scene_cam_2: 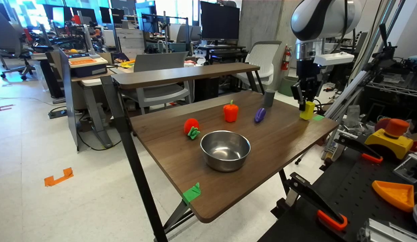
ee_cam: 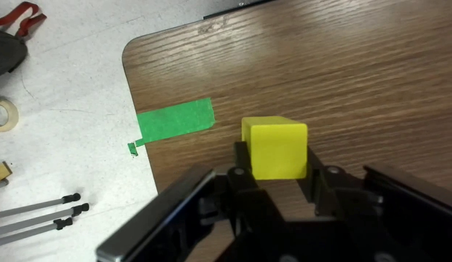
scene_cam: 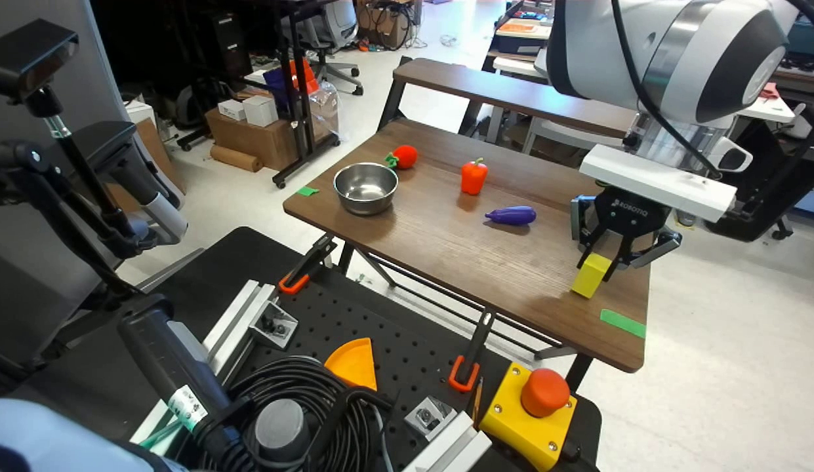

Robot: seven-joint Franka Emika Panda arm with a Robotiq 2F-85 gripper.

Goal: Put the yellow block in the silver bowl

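The yellow block [scene_cam: 591,276] is at the near corner end of the brown table; it also shows in an exterior view [scene_cam_2: 307,111] and in the wrist view [ee_cam: 278,152]. My gripper [scene_cam: 595,267] points down with one finger against each side of the block, shut on it. In the wrist view the fingertips [ee_cam: 275,156] touch both its sides. I cannot tell whether the block's bottom touches the table. The silver bowl [scene_cam: 365,196] stands upright and empty at the opposite end of the table, also in an exterior view [scene_cam_2: 225,162], and is out of the wrist view.
Between block and bowl lie a purple eggplant [scene_cam: 511,215] and an orange-red pepper [scene_cam: 473,177]; a red round toy with green leaves [scene_cam: 405,157] lies just behind the bowl. A grey cup [scene_cam_2: 269,97] stands near the back edge. A raised wooden shelf [scene_cam_2: 184,74] runs behind. Green tape [ee_cam: 176,120] marks the table end.
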